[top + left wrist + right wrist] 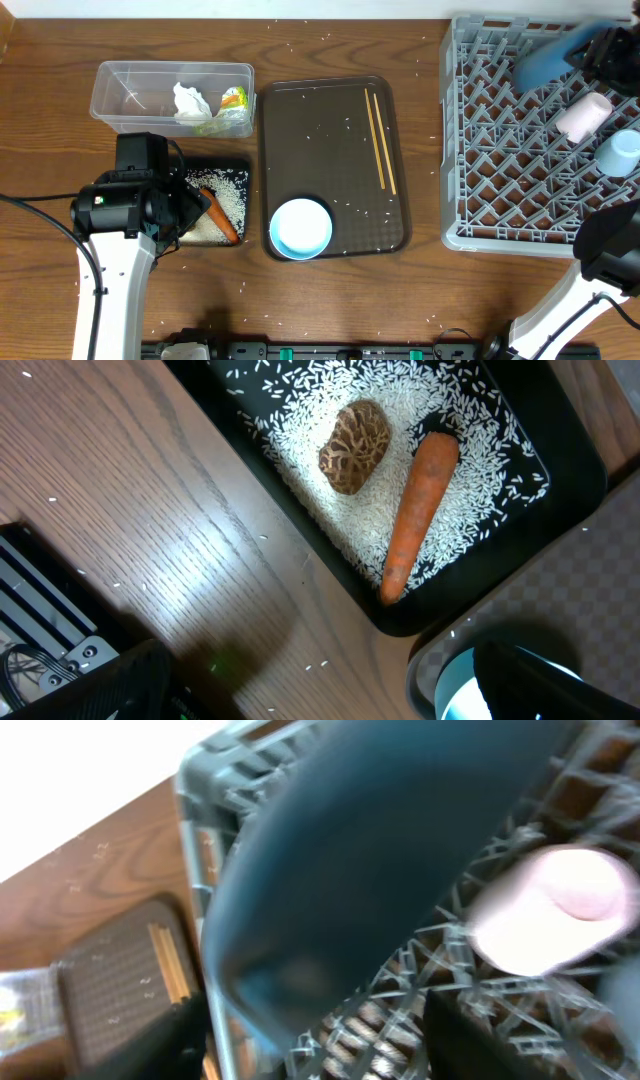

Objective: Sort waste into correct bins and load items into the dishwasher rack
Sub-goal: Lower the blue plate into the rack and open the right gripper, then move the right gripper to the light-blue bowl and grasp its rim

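Note:
The black tray (pixel 236 172) holds white rice (pixel 420 420), an orange carrot (pixel 418 510) and a brown food lump (pixel 355 447). My left gripper (pixel 330 695) hangs open and empty above the tray's near corner (pixel 165 205). The clear tub (pixel 130 95) holds a crumpled tissue (pixel 190 102) and a green-yellow wrapper (pixel 234 100). The pale blue bowl (pixel 300 227) and chopsticks (pixel 380 140) lie on the brown serving tray. My right gripper (pixel 310 1040) is over the grey rack (pixel 500 150), jaws wide apart. The dark blue plate (pixel 380 840), blurred, stands tilted in front of it.
A pale pink cup (pixel 584 115) and a light blue cup (pixel 620 152) lie in the rack's right side. Loose rice grains are scattered on the brown serving tray (pixel 320 110) and on the wooden table. The bowl's rim shows in the left wrist view (pixel 450 680).

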Action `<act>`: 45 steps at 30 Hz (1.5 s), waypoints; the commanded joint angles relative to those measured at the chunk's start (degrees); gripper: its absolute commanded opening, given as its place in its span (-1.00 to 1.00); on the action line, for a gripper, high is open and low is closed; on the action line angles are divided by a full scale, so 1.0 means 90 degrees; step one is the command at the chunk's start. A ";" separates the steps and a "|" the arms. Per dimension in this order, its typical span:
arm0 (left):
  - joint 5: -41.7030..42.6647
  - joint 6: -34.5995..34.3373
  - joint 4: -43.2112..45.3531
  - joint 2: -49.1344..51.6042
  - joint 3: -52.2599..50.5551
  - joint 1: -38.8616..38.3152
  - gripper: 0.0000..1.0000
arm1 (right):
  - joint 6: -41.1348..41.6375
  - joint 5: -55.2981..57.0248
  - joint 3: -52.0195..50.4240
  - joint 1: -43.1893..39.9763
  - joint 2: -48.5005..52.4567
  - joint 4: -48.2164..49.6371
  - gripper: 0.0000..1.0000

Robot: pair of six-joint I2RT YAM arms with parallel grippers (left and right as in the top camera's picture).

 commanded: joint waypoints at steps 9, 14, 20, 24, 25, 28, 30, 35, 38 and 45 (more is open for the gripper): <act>-0.0124 0.0107 -0.0022 0.0010 -0.0002 0.0022 0.96 | 0.0002 0.0855 0.0214 0.0114 0.0148 -0.0100 0.66; -0.0124 0.0107 -0.0022 0.0010 -0.0002 0.0022 0.96 | 0.0005 0.0867 0.0214 0.0219 0.0148 -0.0134 0.66; -0.0124 0.0107 -0.0022 0.0010 -0.0002 0.0022 0.96 | 0.0002 0.0940 0.0214 0.0457 0.0148 -0.0146 0.62; -0.0121 0.0107 -0.0022 0.0010 -0.0002 0.0022 0.96 | 0.0002 0.0935 0.0214 0.0731 0.0148 -0.0180 0.60; -0.0124 0.0107 -0.0022 0.0010 -0.0002 0.0022 0.96 | 0.0005 0.0933 0.0214 0.0896 0.0148 -0.0192 0.60; -0.0124 0.0107 -0.0022 0.0010 -0.0002 0.0022 0.96 | 0.0002 0.0933 0.0214 0.1299 0.0148 -0.0204 0.61; -0.0124 0.0107 -0.0022 0.0010 -0.0002 0.0022 0.96 | 0.0002 0.0930 0.0214 0.1702 0.0148 -0.0221 0.60; -0.0124 0.0107 -0.0022 0.0010 -0.0002 0.0019 0.96 | -0.0080 0.0933 0.0206 0.2924 0.0151 -0.0515 0.60; -0.0124 0.0107 -0.0022 0.0010 -0.0002 0.0022 0.96 | -0.0330 0.0935 0.0206 0.3813 0.0155 -0.0833 0.61; -0.0124 0.0107 -0.0022 0.0010 -0.0002 0.0022 0.96 | -0.0641 0.0935 0.0204 0.5821 0.0503 -0.1447 0.72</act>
